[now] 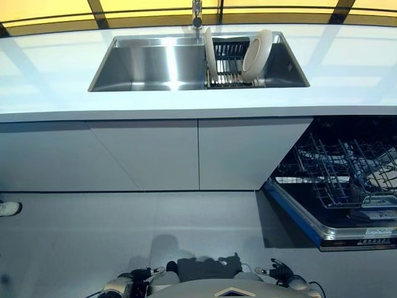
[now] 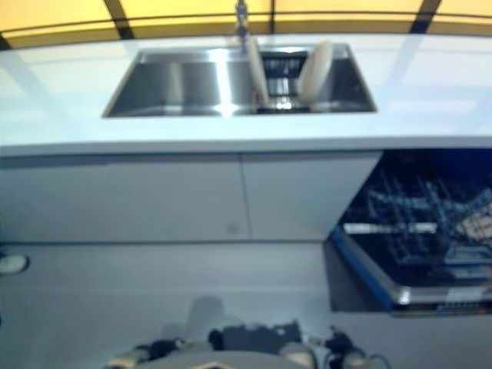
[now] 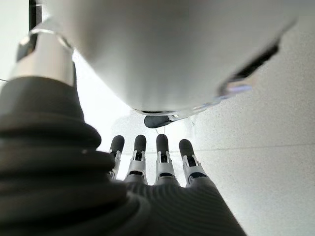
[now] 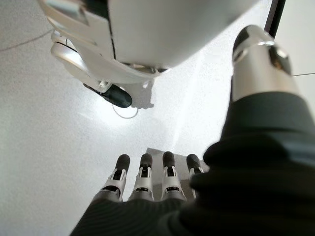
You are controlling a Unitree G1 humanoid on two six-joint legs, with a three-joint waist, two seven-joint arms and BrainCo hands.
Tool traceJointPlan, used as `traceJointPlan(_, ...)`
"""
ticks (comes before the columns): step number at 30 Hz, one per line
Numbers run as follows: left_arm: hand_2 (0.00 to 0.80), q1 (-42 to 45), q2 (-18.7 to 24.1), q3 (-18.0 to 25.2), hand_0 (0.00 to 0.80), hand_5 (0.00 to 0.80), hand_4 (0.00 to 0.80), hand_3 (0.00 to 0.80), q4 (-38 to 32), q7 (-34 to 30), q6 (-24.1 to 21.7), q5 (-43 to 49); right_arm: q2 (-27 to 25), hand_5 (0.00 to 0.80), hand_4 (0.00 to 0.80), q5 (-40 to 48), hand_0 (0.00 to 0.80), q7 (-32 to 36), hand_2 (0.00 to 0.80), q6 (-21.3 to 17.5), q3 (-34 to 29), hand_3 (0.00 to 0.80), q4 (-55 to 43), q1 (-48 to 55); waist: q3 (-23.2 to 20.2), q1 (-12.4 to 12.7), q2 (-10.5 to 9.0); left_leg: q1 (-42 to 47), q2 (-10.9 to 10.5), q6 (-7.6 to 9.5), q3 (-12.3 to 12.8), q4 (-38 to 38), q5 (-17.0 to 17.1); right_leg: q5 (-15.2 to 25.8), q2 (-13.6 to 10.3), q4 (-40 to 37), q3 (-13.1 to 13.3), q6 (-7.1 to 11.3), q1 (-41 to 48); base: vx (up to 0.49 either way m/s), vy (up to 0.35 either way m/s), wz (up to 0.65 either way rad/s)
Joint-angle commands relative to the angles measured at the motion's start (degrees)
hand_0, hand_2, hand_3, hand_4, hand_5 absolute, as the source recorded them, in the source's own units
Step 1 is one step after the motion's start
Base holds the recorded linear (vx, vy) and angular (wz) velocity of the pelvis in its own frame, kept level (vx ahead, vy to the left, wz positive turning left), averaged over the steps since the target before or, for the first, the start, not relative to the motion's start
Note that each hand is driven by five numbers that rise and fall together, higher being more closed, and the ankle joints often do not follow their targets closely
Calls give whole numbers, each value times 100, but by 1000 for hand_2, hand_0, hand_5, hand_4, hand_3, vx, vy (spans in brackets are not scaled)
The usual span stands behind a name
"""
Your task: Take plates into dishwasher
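Observation:
Two white plates stand on edge in a black dish rack in the right half of the steel sink: a thin one at the rack's left and a larger one leaning at its right. The open dishwasher is at lower right, its wire rack pulled out over the lowered door. My left hand and right hand hang low by my sides, fingers straight, holding nothing, far from the sink.
A white countertop surrounds the sink, with a tap behind it. White cabinet fronts stand below. A person's white shoe shows at the floor's left edge. The dishwasher door juts into the floor space on the right.

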Motion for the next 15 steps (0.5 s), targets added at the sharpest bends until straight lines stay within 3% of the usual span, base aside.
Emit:
traceJointPlan(1, 0, -295, 159, 1, 0, 0, 0, 0, 208, 62, 183, -68, -29, 0, 0, 114, 0, -142, 0, -78, -13, 0, -122, -405, 190, -144, 75, 8, -521, 811, -247, 629, -777, 924, 47, 2086, 1114, 15, -1715, 192, 56, 7)
traceJointPlan(3, 0, -341, 180, -106, 0, 0, 0, 0, 229, 78, 257, -81, -108, 0, 0, 237, 0, -172, 0, -39, -33, 0, -116, -430, 278, -280, 36, 90, -603, 804, -374, 673, -861, 1120, 96, 1819, 1161, -11, -1978, 281, -47, 41)
traceJointPlan(5, 0, -366, 183, -109, 0, 0, 0, 0, 322, 47, 246, -101, -204, 0, 0, 234, 0, -175, 0, -139, -132, 0, -28, -432, 372, -430, -50, 318, -685, 703, -570, 768, -1041, 1288, 25, 825, 772, 69, -2254, 482, -196, 69)
traceJointPlan(6, 0, -367, 163, -87, 0, 0, 0, 0, 358, 46, 203, -117, -222, 0, 0, 228, 0, -197, 0, -174, -183, 0, -5, -426, 411, -497, -82, 403, -725, 709, -641, 822, -1156, 1409, 78, 493, 752, 132, -2353, 415, -201, 52)
traceJointPlan(8, 0, -323, 137, -58, 0, 0, 0, 0, 399, 75, 149, -108, -271, 0, 0, 161, 0, -180, 0, -202, -302, 0, -23, -390, 451, -601, -128, 501, -802, 773, -775, 957, -1347, 1547, 206, 113, 795, 172, -2488, 340, -225, 57)
traceJointPlan(10, 0, -221, 122, -67, 0, 0, 0, 0, 435, 159, 89, -75, -309, 0, 0, 247, 0, -166, 0, -198, -322, 0, -53, -417, 465, -627, -187, 480, -919, 877, -951, 1215, -1531, 1518, 303, 401, 865, 95, -2613, 266, -305, 93)
traceJointPlan(11, 0, -197, 153, -95, 0, 0, 0, 0, 434, 159, 52, -11, -315, 0, 0, 424, 0, -181, 0, -171, -322, 0, -69, -427, 442, -646, -257, 382, -988, 968, -1084, 1424, -1646, 1418, 337, 551, 1064, 67, -2561, 218, -301, 65)
traceJointPlan(12, 0, -175, 141, -72, 0, 0, 0, 0, 463, 189, 20, 74, -306, 0, 0, 448, 0, -201, 0, -129, -319, 0, -75, -439, 406, -634, -263, 357, -948, 950, -1110, 1475, -1678, 1295, 330, 603, 1113, 30, -2445, 215, -335, 34)
traceJointPlan(14, 0, -171, 153, -75, 0, 0, 0, 0, 395, 206, -12, 67, -264, 0, 0, 517, 0, -364, 0, 1, -301, 0, -76, -414, 298, -647, -190, 459, -625, 761, -973, 1517, -1698, 871, 306, 1024, 1090, -51, -2317, 233, -300, 14)
traceJointPlan(15, 0, -174, 162, -78, 0, 0, 0, 0, 385, 157, -30, 80, -266, 0, 0, 547, 0, -376, 0, -30, -308, 0, -56, -401, 281, -653, -187, 499, -571, 733, -946, 1519, -1718, 831, 294, 1028, 1068, -58, -2268, 264, -252, -11)
